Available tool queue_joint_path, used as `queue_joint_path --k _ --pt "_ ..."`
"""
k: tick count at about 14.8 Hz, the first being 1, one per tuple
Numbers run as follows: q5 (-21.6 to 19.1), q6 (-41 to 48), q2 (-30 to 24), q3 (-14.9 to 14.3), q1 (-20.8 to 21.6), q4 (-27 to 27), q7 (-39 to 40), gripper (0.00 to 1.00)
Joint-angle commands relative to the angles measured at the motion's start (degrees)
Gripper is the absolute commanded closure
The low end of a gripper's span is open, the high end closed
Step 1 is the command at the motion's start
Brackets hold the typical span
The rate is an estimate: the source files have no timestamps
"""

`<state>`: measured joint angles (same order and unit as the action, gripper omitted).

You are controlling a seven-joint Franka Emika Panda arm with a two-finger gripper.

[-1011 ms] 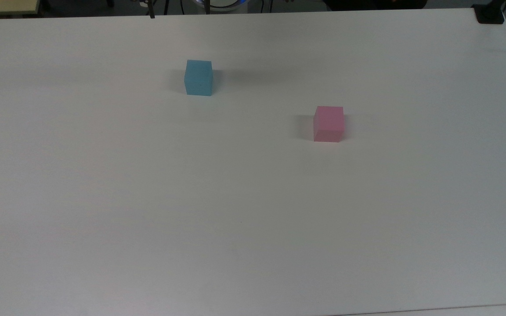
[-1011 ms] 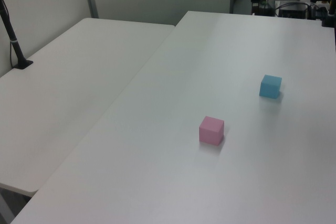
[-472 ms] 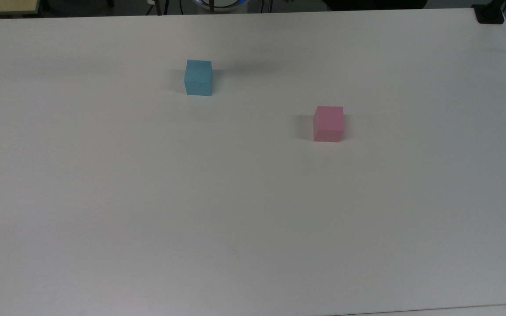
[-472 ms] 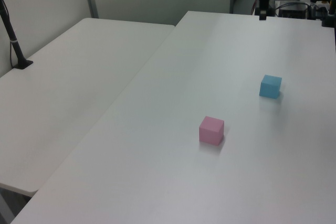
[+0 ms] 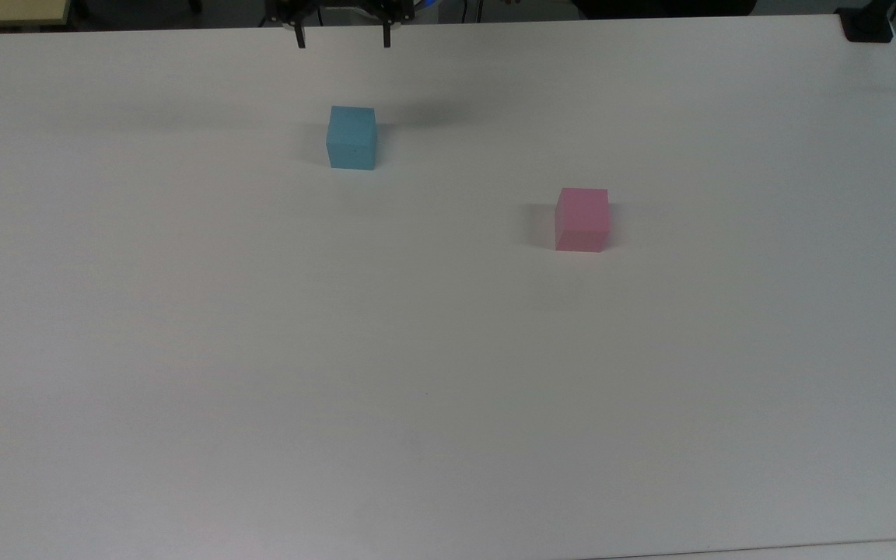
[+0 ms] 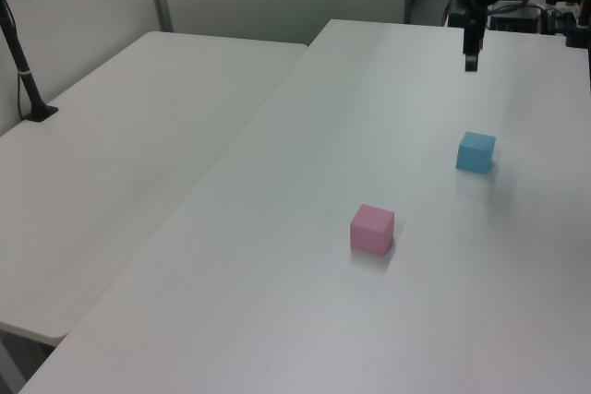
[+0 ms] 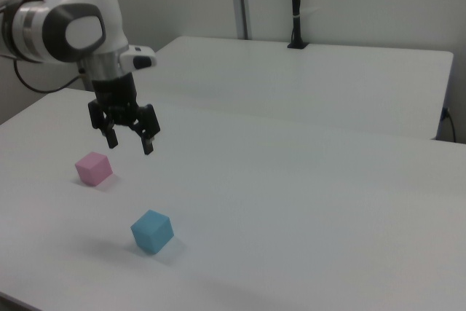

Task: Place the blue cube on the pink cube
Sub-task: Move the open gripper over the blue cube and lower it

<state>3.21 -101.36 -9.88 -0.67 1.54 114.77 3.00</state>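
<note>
Hanging above the bench [image 5: 448,373], my gripper [image 7: 129,141] has its jaws spread wide, holding and touching nothing. In the top view its fingertips [image 5: 300,40] poke in at the upper edge, beyond the blue cube [image 5: 351,138]. That cube is matte, plain-faced, flat on the bench. The pink cube [image 5: 582,219] sits well apart, toward the top view's right.

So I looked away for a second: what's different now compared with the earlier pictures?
The gripper has come in over the table's far edge in the top view, jaws open, toward the blue cube. It holds nothing. The blue cube and the pink cube sit apart where they were.
</note>
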Motion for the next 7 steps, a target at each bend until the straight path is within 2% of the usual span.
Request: queue_joint_path --k 1,7 --pt "-1.45 -4.02 -2.16 0.58 0.13 6.86 -2.47 0.00" --pt "-1.45 -5.69 -1.90 0.58 -0.40 8.28 -3.35 0.00"
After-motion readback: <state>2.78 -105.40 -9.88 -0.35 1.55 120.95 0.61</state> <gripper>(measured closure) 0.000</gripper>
